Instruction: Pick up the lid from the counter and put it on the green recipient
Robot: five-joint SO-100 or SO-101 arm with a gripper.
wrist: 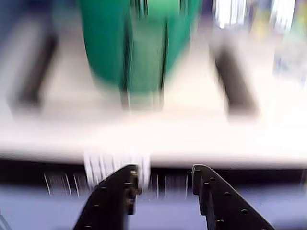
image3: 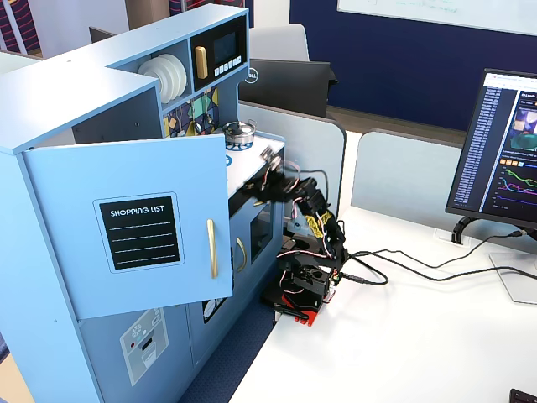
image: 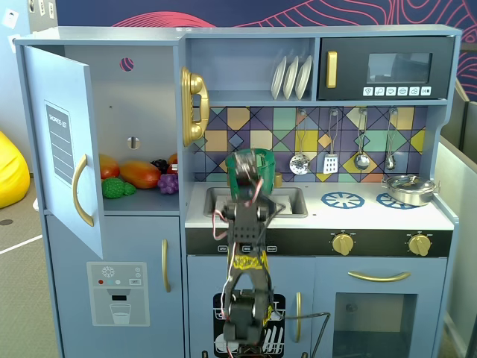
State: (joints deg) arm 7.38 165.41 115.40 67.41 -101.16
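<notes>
The green recipient (image: 266, 159) stands in the sink, partly covered by my arm in a fixed view. In the wrist view it is a blurred dark-green cylinder (wrist: 108, 43) at top centre, with its lighter strap handle (wrist: 146, 57) facing me. My gripper (wrist: 163, 175) is open and empty; its two black jaws stand apart in front of the counter's front edge, short of the pot. It also shows in both fixed views (image: 251, 190) (image3: 265, 190). The lid does not show in any view. The wrist view is smeared by motion.
A squat silver pot (image: 408, 188) sits on the right burner, beside a blue burner ring (image: 343, 199). The sink (image: 287, 200) lies under the gripper. The fridge door (image: 63, 171) hangs open at left, with toy food (image: 138, 174) inside. Cables (image3: 394, 273) and a monitor (image3: 508, 151) are on the desk.
</notes>
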